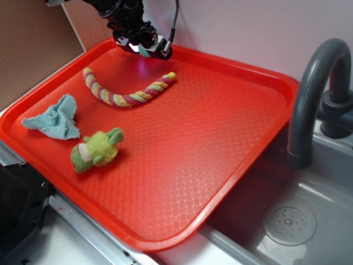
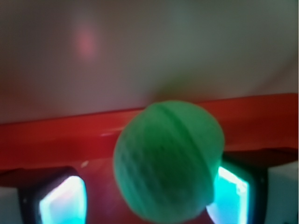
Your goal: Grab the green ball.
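Holding ball [image 2: 168, 161] | gripper [image 1: 144, 48] closed on it | above tray [image 1: 231, 138] far edge | rope [image 1: 128, 90] nearby

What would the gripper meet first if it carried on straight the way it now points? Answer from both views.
The green ball sits right ahead of the gripper, between its fingers, so that comes first. Behind it are the red tray's far rim and the wall. Contact is unclear.

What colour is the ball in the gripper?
Teal-green; the ball shows best in the wrist view, between the gripper fingers.
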Tool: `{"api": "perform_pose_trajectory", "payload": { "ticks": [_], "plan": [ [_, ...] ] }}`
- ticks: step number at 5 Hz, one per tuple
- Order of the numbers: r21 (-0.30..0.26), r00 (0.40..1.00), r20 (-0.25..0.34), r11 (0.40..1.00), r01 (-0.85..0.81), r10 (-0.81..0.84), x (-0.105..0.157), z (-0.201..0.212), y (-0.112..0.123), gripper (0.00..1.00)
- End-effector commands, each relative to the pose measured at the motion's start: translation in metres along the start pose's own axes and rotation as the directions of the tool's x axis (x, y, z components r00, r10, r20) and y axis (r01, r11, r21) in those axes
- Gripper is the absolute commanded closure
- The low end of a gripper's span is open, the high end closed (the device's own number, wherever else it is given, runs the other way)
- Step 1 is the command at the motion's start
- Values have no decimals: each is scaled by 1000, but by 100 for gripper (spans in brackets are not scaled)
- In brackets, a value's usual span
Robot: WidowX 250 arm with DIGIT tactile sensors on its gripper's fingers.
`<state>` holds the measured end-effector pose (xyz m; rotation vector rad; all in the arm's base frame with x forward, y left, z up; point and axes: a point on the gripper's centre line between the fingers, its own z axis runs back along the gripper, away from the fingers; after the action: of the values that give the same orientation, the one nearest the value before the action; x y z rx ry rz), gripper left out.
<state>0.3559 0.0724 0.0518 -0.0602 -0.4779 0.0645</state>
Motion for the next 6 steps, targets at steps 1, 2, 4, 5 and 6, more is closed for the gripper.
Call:
{"api": "perform_pose_trajectory", "payload": {
  "ticks": [1, 2, 4, 5, 6],
  "plan": [
    [20, 997, 69, 999, 38, -39, 22, 10, -1, 100],
    [31, 997, 62, 999, 43, -45, 19, 10, -5, 100],
    [177, 989, -83, 979, -104, 120, 18, 49, -13, 100],
    [145, 973, -100, 970, -194, 210, 10, 93, -23, 100],
    [-3, 950, -204, 970, -243, 238, 2, 129, -32, 100]
  ]
}}
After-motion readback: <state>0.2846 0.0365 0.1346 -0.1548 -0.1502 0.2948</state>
